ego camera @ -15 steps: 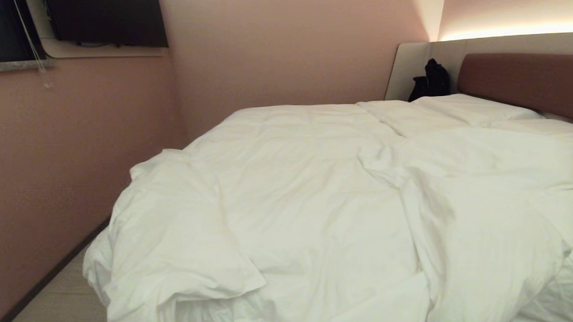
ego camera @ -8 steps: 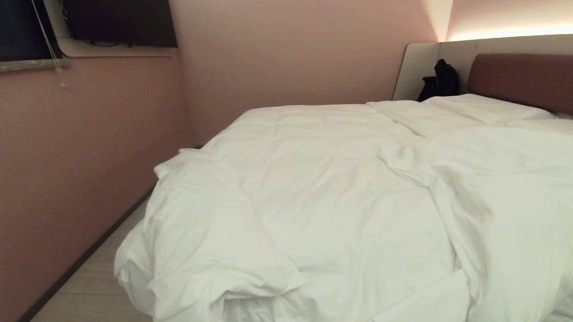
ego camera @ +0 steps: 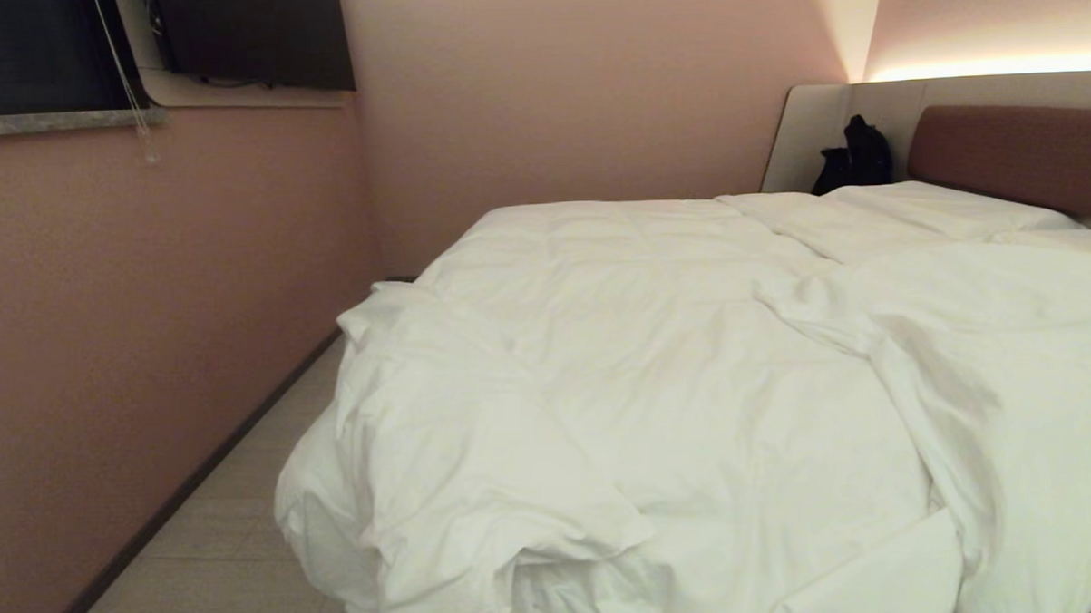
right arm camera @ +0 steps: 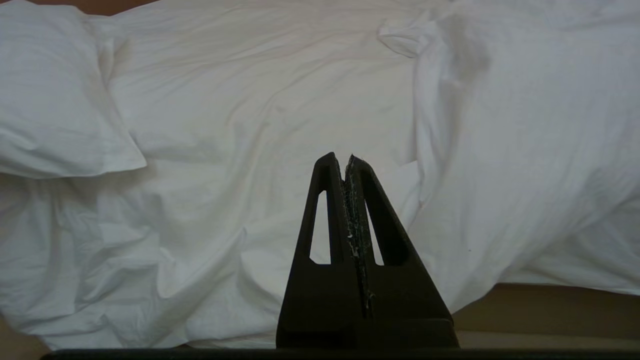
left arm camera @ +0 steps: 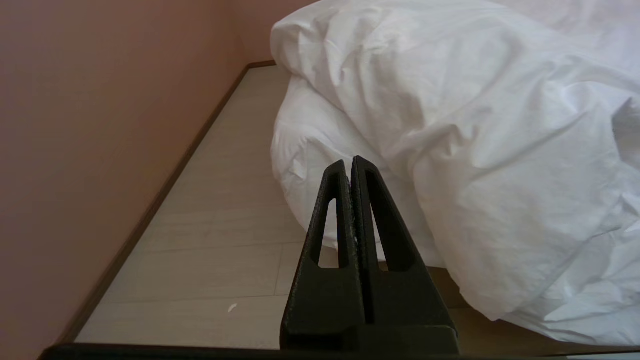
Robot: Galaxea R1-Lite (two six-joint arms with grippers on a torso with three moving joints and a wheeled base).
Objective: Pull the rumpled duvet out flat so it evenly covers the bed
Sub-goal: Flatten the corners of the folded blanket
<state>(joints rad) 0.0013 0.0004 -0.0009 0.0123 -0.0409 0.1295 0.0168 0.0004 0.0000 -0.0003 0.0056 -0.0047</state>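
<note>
Pink-walled room [ego camera: 191, 292]: rumpled duvet [ego camera: 676, 411] on bed [ego camera: 1012, 145]; both grippers' jaws closed, holding nothing.

The left gripper [left arm camera: 350, 162] is matte black with a grainy surface; each of its two fingers [left arm camera: 332, 210] is a tapering wedge with a long slot cut through it, rising from a broad black base. The right gripper [right arm camera: 345, 159] has the same build, but pale flecks and frayed bits line the seam between its fingers [right arm camera: 380, 220].
</note>
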